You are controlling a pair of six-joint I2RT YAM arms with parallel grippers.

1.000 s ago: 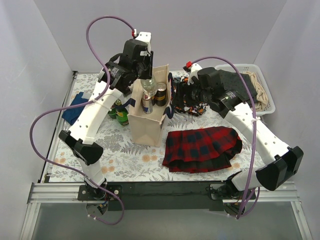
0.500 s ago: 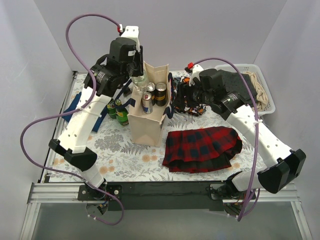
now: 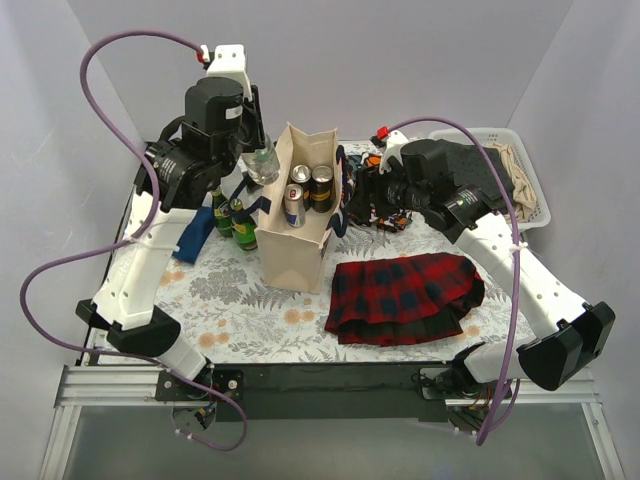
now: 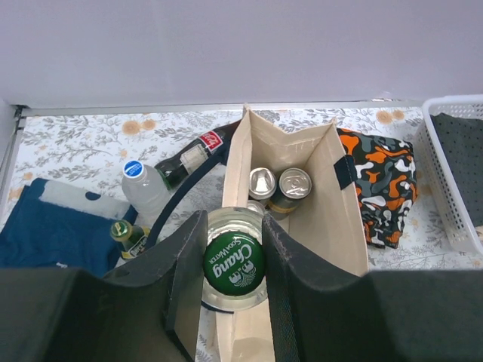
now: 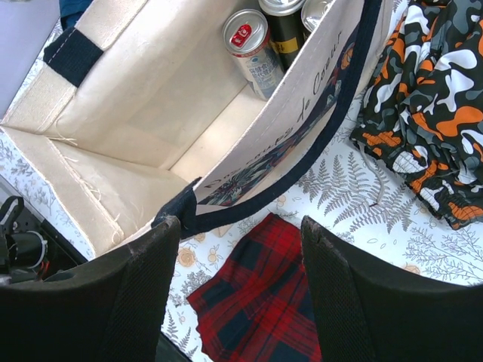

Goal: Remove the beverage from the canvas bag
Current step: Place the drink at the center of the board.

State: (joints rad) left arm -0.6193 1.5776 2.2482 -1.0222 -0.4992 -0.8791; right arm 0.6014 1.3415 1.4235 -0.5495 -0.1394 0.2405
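Observation:
The cream canvas bag [image 3: 295,250] stands upright mid-table with navy handles. My left gripper [image 3: 262,150] is shut on the neck of a clear glass soda bottle [image 3: 266,165] with a green cap [image 4: 234,263]. It holds the bottle in the air, above and just left of the bag's left rim. In the left wrist view the gripper [image 4: 234,264] looks down into the bag [image 4: 332,196]. Cans [image 3: 298,197] still stand inside it. My right gripper [image 3: 352,200] is open at the bag's right side; in its wrist view [image 5: 240,256] the navy handle strap [image 5: 249,200] lies by its left finger.
Green bottles [image 3: 235,220], a plastic water bottle [image 4: 143,188], a cola bottle [image 4: 200,154] and a blue cloth [image 3: 190,238] lie left of the bag. A red plaid cloth [image 3: 405,295], an orange camo cloth [image 3: 388,208] and a white basket [image 3: 530,215] of clothes are on the right.
My left arm has lifted the glass bottle up out of the bag and carried it left, past the bag's left rim. The right arm has barely moved.

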